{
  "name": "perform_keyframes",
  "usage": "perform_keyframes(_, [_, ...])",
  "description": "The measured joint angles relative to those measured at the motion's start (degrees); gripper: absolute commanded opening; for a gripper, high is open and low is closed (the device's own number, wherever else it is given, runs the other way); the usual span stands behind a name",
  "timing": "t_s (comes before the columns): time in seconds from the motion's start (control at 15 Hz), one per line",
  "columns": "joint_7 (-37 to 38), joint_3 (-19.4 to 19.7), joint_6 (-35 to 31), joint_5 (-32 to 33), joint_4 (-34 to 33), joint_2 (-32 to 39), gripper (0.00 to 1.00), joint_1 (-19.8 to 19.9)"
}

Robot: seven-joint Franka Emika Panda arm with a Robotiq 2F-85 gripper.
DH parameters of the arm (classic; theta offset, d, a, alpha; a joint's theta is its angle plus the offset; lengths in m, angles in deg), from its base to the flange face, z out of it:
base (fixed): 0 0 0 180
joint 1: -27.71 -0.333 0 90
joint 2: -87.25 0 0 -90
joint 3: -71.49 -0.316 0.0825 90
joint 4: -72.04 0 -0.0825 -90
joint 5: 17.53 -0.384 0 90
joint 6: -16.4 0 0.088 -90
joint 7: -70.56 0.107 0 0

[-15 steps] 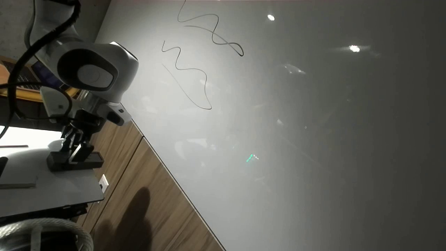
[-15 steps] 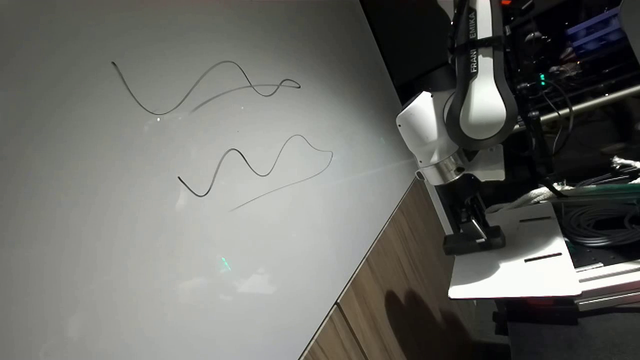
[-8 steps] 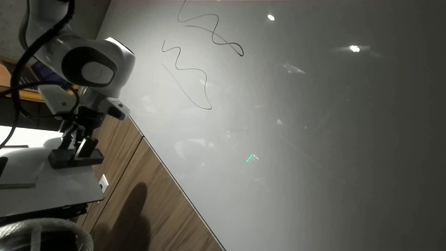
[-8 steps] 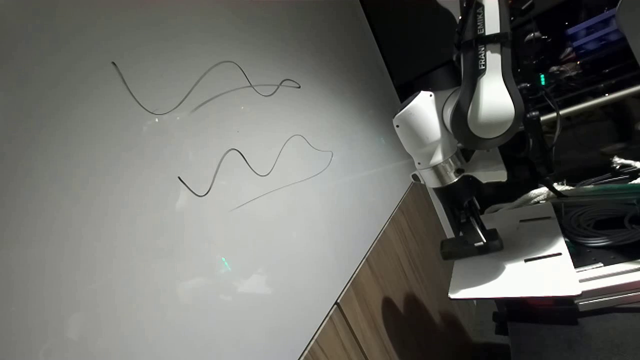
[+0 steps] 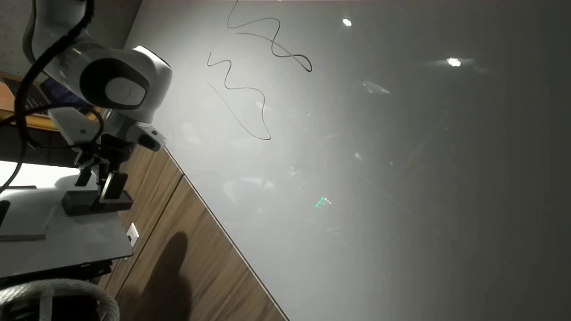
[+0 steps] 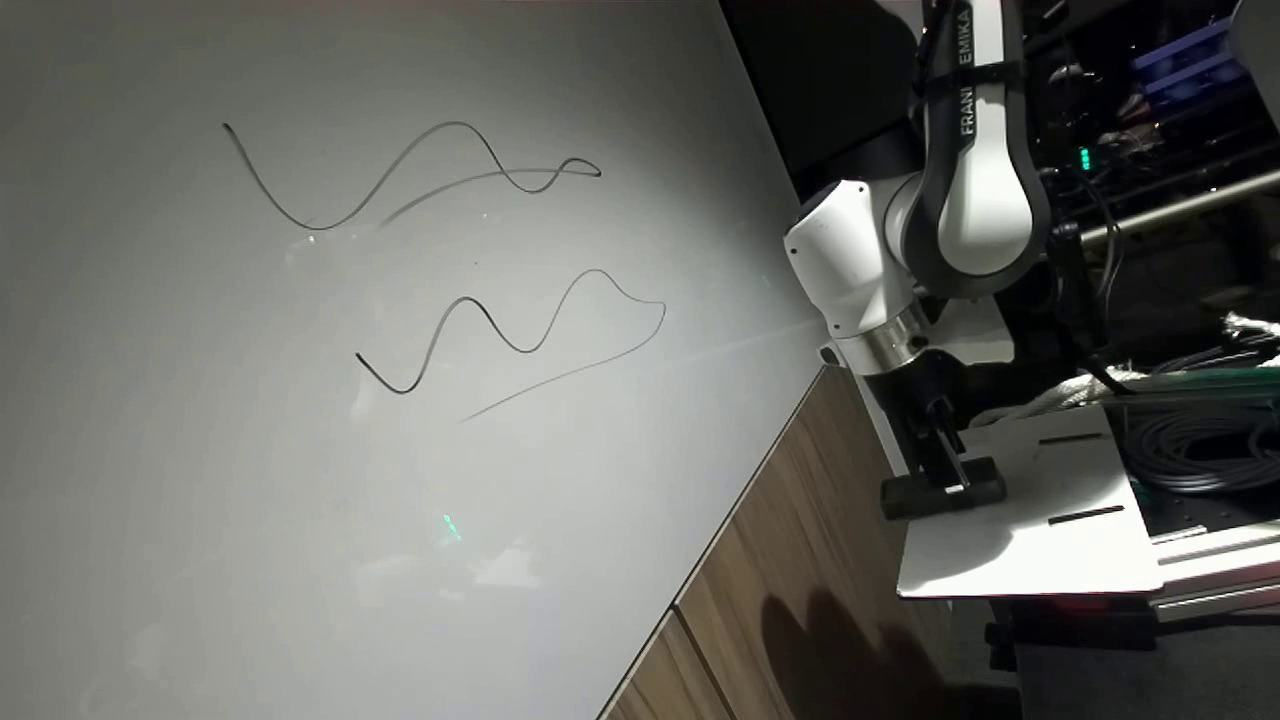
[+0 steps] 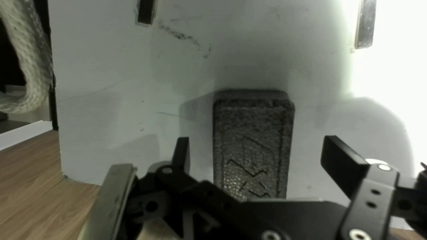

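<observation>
arm (image 6: 985,215) being held bent | gripper (image 7: 258,150) being pointed down, held wide | dark block (image 7: 252,123) on white panel (image 7: 103,66) being flanked by both fingers (image 7: 342,163)

Arm (image 6: 985,215): brand in pale capitals on a dark strip, legible in an exterior view. Runs sideways, up the link. Lower letters "FRAN" (image 6: 966,115), upper letters "EMIKA" (image 6: 965,40). Black strap (image 6: 992,75) crosses between the two, cutting the first word short.

Green lights (image 6: 1085,158) near the arm, same view: stacked like a readout, too small to tell digits.

Board (image 5: 379,200): wavy dark lines (image 6: 320,229) in both exterior views, no letters made out. Green glint (image 6: 452,527) on it, unreadable.

Block (image 7: 253,133), wrist view: angular, zigzag marks (image 7: 242,168) on the upper face, sign-like; no word readable.

Keyboard (image 5: 36,97): key legends too small.
</observation>
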Motion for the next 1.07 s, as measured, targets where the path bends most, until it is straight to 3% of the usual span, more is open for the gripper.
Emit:
perform_keyframes(0.33, [0.0,0.0,0.02,0.0,-0.18,-0.74,0.98,0.01])
perform_keyframes(0.4, [0.0,0.0,0.02,0.0,-0.21,-0.75,0.79,0.01])
perform_keyframes(0.6, [0.0,0.0,0.05,0.0,-0.2,-0.7,0.79,0.05])
perform_keyframes(0.67, [0.0,0.01,0.08,0.0,-0.16,-0.62,0.7,0.07])
perform_keyframes(0.73, [0.0,0.05,0.08,-0.01,-0.11,-0.52,0.54,0.08])
perform_keyframes(0.8, [0.0,0.1,0.08,-0.01,-0.06,-0.41,0.53,0.09])
perform_keyframes(1.0, [0.0,0.25,0.08,-0.01,0.08,-0.33,0.29,0.11])
perform_keyframes(1.07, [0.0,0.29,0.08,-0.01,0.08,-0.33,0.29,0.11])
